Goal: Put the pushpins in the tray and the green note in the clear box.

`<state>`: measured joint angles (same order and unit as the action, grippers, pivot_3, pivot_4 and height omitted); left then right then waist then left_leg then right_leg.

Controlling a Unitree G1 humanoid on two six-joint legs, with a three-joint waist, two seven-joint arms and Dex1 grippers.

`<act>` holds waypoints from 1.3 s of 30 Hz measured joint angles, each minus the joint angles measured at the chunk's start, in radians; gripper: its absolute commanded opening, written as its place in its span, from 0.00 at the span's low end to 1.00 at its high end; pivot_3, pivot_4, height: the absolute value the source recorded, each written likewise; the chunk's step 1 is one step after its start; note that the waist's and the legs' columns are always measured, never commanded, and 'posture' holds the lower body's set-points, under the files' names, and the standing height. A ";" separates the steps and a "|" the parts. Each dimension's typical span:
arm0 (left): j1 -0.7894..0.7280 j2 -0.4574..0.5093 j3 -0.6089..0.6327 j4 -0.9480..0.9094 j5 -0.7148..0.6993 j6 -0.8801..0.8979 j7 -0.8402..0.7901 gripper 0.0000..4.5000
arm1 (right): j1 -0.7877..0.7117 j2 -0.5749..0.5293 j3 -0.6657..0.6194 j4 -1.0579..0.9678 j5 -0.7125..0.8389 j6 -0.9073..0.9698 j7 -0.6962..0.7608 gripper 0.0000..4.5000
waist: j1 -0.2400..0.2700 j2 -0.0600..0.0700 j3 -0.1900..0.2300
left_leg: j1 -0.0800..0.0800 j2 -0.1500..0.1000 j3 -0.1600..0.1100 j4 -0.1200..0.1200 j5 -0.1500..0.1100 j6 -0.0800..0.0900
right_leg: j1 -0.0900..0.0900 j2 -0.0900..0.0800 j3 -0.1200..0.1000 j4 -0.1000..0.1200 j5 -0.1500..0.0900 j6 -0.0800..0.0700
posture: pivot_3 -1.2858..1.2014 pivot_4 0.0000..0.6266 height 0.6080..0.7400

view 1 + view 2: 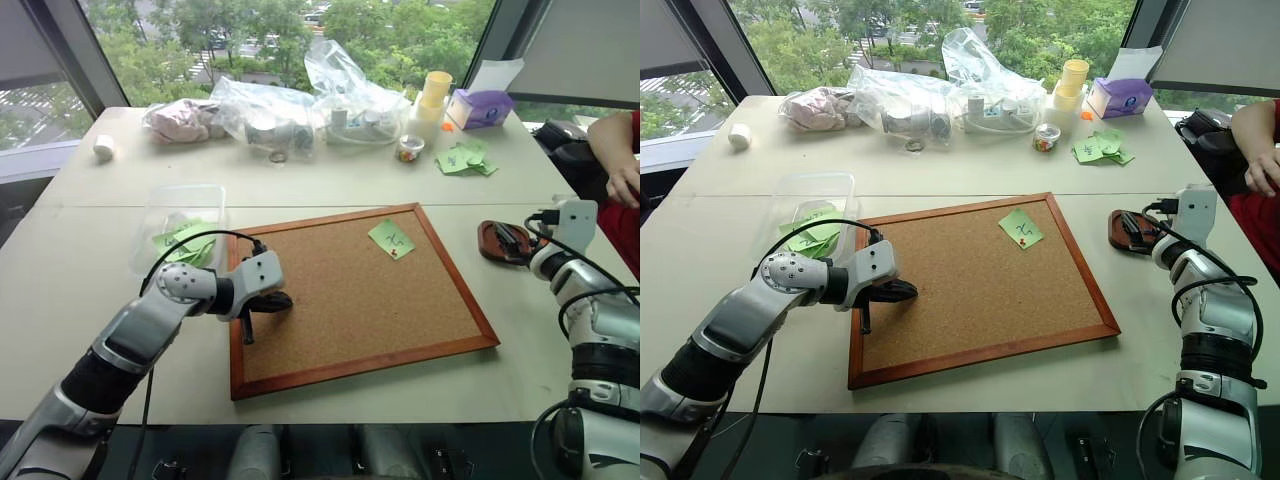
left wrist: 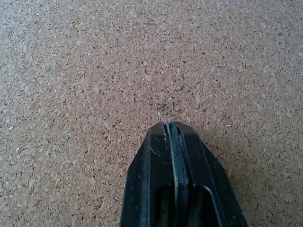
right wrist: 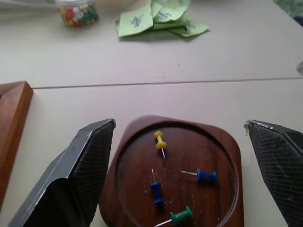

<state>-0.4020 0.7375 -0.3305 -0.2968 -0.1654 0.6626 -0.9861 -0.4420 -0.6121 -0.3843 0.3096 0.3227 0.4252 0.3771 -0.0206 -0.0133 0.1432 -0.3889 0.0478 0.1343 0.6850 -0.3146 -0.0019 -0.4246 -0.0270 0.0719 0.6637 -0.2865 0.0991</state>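
The green note (image 1: pixel 391 238) lies on the far right part of the cork board (image 1: pixel 330 330), with a small red pin head on its near edge. The clear box (image 1: pixel 178 200) stands left of the board and holds several green notes. The reddish-brown tray (image 3: pixel 137 142) sits right of the board with several pushpins (image 3: pixel 160 140) in it: yellow, blue and green. My right gripper (image 3: pixel 180 125) is open, one finger on each side of the tray, holding nothing. My left gripper (image 2: pixel 170 126) is shut and empty, its tip low over the board's left part.
Crinkled clear bags (image 1: pixel 300 105), stacked yellow cups (image 1: pixel 434 95), a purple tissue box (image 1: pixel 480 107), a small jar of coloured pins (image 1: pixel 409 148) and a loose heap of green notes (image 1: pixel 464 158) line the far side. A person's arm (image 1: pixel 615 150) rests at the table's right edge.
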 measured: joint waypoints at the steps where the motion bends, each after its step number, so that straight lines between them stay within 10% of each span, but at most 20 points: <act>1: 0.000 0.000 0.000 0.000 0.000 0.000 -0.001 0.00 | -0.001 0.000 0.003 -0.040 0.016 0.013 0.017 1.00 | 0.000 0.000 0.000 | 0.000 0.000 0.000 0.000 0.000 0.000 | 0.000 0.000 0.000 0.000 0.000 0.000 | 0.52 0.24 0.99; 10: -0.005 -0.002 -0.002 0.004 0.002 -0.004 -0.006 0.00 | 0.131 0.057 0.271 -0.420 0.123 0.190 0.219 1.00 | 0.002 0.000 0.000 | 0.000 0.000 -0.001 0.000 -0.001 0.002 | 0.000 0.000 0.000 0.000 0.000 0.000 | 0.52 0.24 0.99; 23: -0.002 -0.004 -0.001 0.000 0.004 -0.001 -0.003 0.00 | 0.124 0.139 0.364 -0.356 0.064 0.150 0.213 1.00 | 0.002 0.000 0.000 | -0.001 0.000 -0.001 0.000 -0.001 0.001 | 0.000 0.000 -0.001 0.000 0.000 0.000 | 0.52 0.24 0.99; 26: -0.002 -0.005 -0.001 0.000 0.004 0.000 -0.002 0.00 | 0.110 0.141 0.379 -0.314 0.046 0.134 0.225 0.80 | 0.002 -0.001 0.000 | -0.001 0.000 -0.001 0.000 -0.001 0.001 | 0.000 0.000 -0.001 0.000 0.000 0.000 | 0.52 0.24 0.99; 33: 0.003 -0.004 0.001 -0.002 0.004 0.000 0.000 0.00 | 0.081 0.139 0.395 -0.248 -0.015 0.101 0.236 0.01 | 0.002 -0.001 -0.001 | 0.000 0.000 -0.001 0.000 -0.001 0.001 | 0.000 0.000 -0.001 0.000 0.000 0.000 | 0.52 0.24 0.99; 39: 0.006 -0.004 0.002 -0.004 0.003 0.000 0.003 0.00 | 0.080 0.141 0.394 -0.244 -0.031 0.088 0.240 0.01 | 0.002 -0.001 -0.001 | 0.000 0.000 -0.001 0.000 -0.001 0.001 | 0.000 0.000 -0.001 0.000 0.000 0.000 | 0.52 0.24 0.99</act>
<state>-0.3955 0.7339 -0.3288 -0.3006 -0.1621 0.6630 -0.9836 -0.3616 -0.4710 0.0097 0.0657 0.2919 0.5132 0.6167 -0.0190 -0.0145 0.1424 -0.3891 0.0477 0.1335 0.6851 -0.3152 -0.0008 -0.4246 -0.0266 0.0713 0.6637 -0.2866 0.0989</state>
